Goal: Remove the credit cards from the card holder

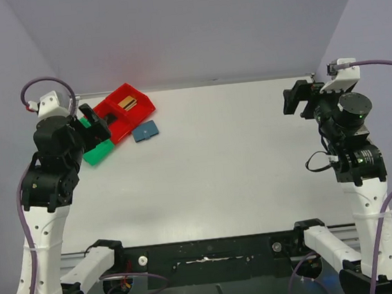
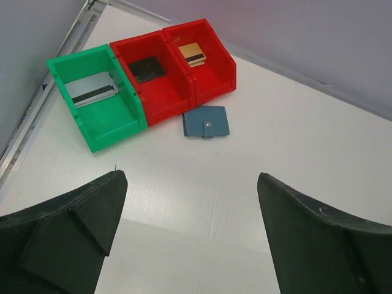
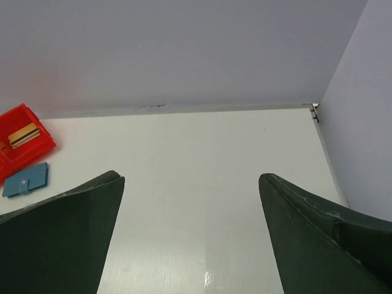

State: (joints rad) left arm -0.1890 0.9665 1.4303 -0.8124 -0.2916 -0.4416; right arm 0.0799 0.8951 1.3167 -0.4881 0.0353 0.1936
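The card holder (image 2: 205, 122) is a small blue wallet lying folded shut, snap on top, on the table just in front of the red bins; it also shows as a blue card holder (image 1: 146, 131) (image 3: 26, 180). A silver card (image 2: 92, 90) lies in the green bin (image 2: 116, 131). A dark card (image 2: 147, 68) and a gold card (image 2: 192, 54) lie in the two red bins (image 2: 162, 98). My left gripper (image 2: 190, 174) hangs open and empty, short of the holder. My right gripper (image 3: 191, 176) is open and empty at the far right of the table.
The three bins stand in a row at the table's back left corner, green bin (image 1: 99, 153) nearest the left arm, red bins (image 1: 140, 109) beyond. A metal rail (image 2: 37, 122) runs along the left edge. Walls close off the back and both sides.
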